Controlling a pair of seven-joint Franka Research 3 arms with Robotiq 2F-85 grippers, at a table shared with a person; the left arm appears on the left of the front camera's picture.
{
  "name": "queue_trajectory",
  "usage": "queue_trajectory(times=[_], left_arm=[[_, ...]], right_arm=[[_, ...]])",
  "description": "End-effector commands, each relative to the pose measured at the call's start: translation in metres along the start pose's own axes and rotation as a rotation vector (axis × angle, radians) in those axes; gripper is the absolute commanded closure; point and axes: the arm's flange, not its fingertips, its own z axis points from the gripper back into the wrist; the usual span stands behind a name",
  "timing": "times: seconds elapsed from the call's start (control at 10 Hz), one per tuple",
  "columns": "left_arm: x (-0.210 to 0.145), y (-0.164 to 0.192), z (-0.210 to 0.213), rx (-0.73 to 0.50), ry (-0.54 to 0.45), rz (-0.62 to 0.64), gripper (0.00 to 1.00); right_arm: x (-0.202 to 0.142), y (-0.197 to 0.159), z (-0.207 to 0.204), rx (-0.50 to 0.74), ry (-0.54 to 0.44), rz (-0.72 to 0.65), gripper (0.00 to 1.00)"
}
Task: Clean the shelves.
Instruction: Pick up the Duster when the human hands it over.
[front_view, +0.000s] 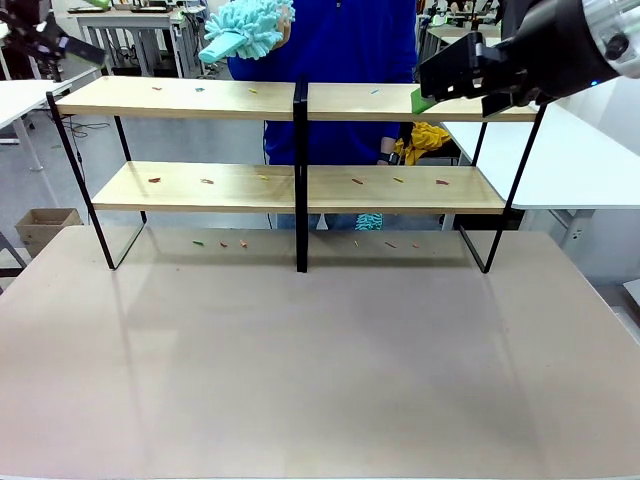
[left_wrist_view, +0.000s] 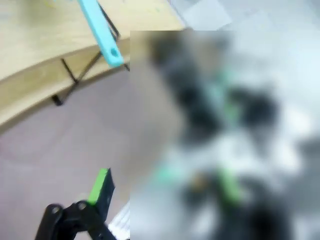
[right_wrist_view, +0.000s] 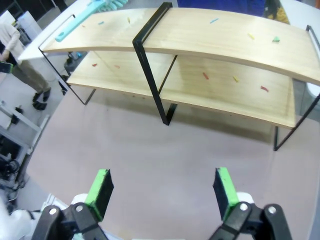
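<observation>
Right jaws wide apart, shelves (right_wrist_view: 200, 40) ahead of them, left jaws unclear.

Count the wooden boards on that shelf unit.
4: two upper boards and two lower boards directly beneath them, one of each on either side of the middle black frame. No further board looks hidden.

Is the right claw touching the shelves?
Apart. The right wrist view shows bare table between the open right claw and the shelves.
</observation>
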Motion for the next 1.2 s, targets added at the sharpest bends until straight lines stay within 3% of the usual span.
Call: queue_trajectory(times=[0.0, 0.2, 0.6, 0.8, 1.1], left_arm=[[0.066, 0.037, -0.004, -0.172, 0.01, 0.173, 0.0], [0.096, 0.065, -0.021, -0.146, -0.122, 0.27, 0.0], [0.125, 0.096, -0.071, -0.185, -0.122, 0.35, 0.0], [0.127, 0.103, -0.091, -0.147, -0.082, 0.377, 0.0], [0.124, 0.104, -0.089, -0.156, -0.082, 0.361, 0.0]], right_arm=[[0.0, 0.0, 0.0, 0.005, -0.002, -0.003, 0.0], [0.0, 0.0, 0.0, 0.005, -0.002, -0.003, 0.0], [0.0, 0.0, 0.0, 0.005, -0.002, -0.003, 0.0], [0.0, 0.0, 0.0, 0.005, -0.002, -0.003, 0.0], [0.0, 0.0, 0.0, 0.005, -0.002, -0.003, 0.0]])
